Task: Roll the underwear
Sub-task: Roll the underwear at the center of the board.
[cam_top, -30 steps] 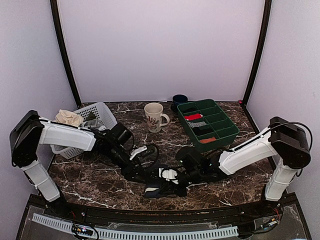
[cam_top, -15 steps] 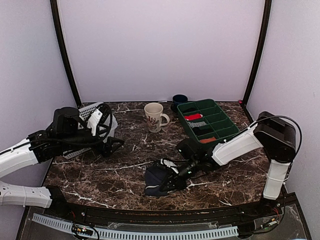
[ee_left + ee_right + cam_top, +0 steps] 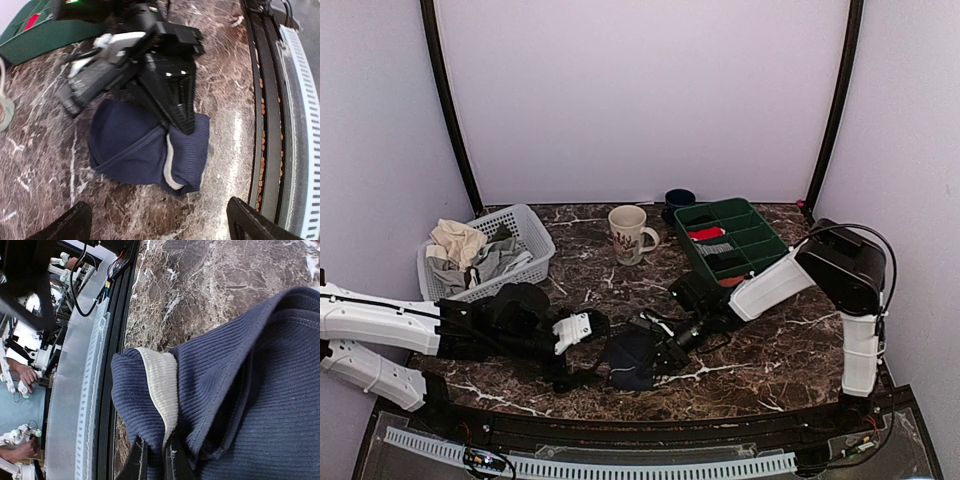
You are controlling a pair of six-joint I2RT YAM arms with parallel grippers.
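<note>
The underwear (image 3: 628,362) is a navy cloth bundle, partly folded over, lying near the table's front edge. Its cream waistband (image 3: 170,165) shows in the fold. My right gripper (image 3: 658,352) is shut on the folded edge beside the waistband, and its fingertips (image 3: 138,460) pinch the navy cloth (image 3: 240,390). In the left wrist view the right gripper (image 3: 184,120) reaches onto the underwear (image 3: 130,145) from behind. My left gripper (image 3: 586,352) hovers just left of the underwear. It is wide open and empty (image 3: 160,231), with marble between its fingers.
A white basket (image 3: 525,222) of cloths stands at the back left. A cream mug (image 3: 628,233) and a dark cup (image 3: 679,198) stand at the back middle. A green divided tray (image 3: 760,262) with small rolled bundles is at the right. The table's front rail (image 3: 270,125) is close to the underwear.
My left arm has swung back from beside the basket and now hovers beside the underwear. My right arm has stayed on the underwear, shifting it slightly.
</note>
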